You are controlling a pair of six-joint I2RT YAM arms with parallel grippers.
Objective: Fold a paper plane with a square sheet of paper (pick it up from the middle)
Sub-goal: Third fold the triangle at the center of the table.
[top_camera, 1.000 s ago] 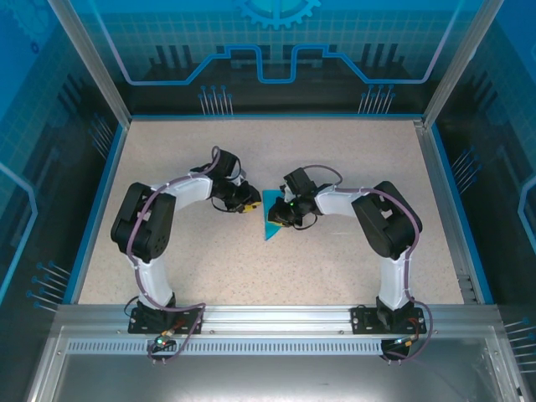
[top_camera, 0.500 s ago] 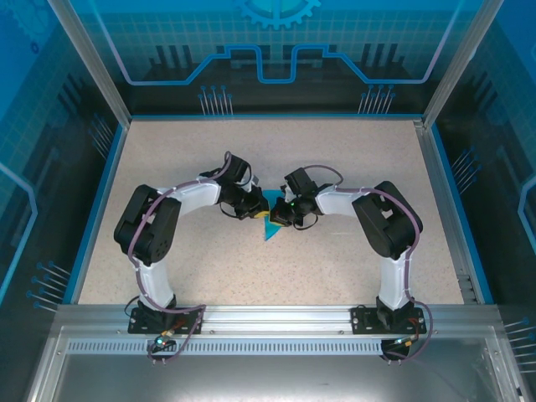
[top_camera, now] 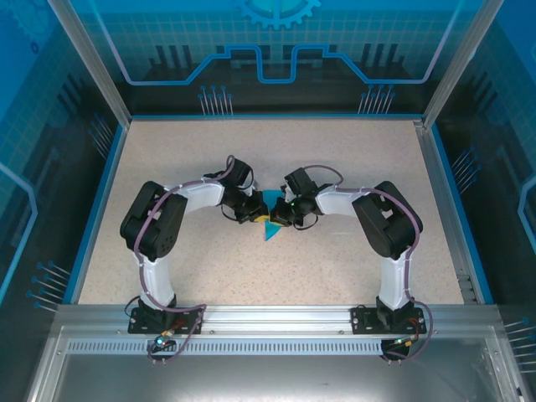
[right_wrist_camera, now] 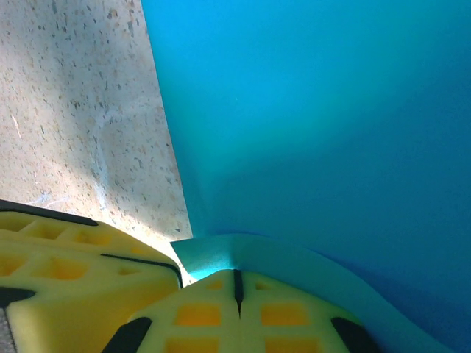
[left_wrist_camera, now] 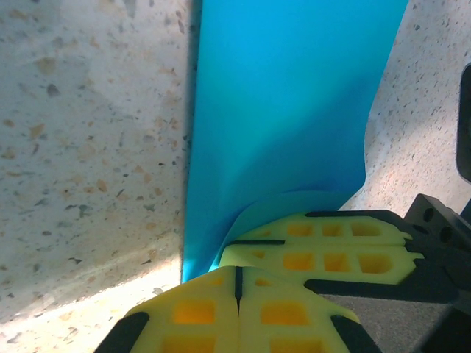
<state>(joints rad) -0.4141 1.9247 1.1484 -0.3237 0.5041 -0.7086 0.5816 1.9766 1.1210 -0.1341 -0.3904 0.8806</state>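
Twice over, found sheet of paper (top_camera: 270,229) pinched near the table's (top_camera: 335,151) centre: once in left gripper (left_wrist_camera: 237,283), once in right gripper (right_wrist_camera: 237,290), both closed tight, close beside each other. Judged thin, light, limp, easily creased or torn. Best gripped along the raised middle, not by free corners.

Thin folded paper sheet (top_camera: 270,226): plain turquoise-blue, unprinted; paler teal on curled lip, deeper blue in shade. Flat stone-look tabletop (top_camera: 335,159): beige, fine dark and tan speckle. Left gripper (left_wrist_camera: 237,283), right gripper (right_wrist_camera: 237,287): bright yellow moulded fingers, orange-yellow recesses, black trim. Jointed robot arms (top_camera: 197,191): white shells, black joints, purple-grey cables. Table border (top_camera: 99,209): blue. Translucent enclosure walls (top_camera: 276,50): blue, lighter grid and circuit-line pattern, gear motif top centre. Front metal rail (top_camera: 276,318): silver.
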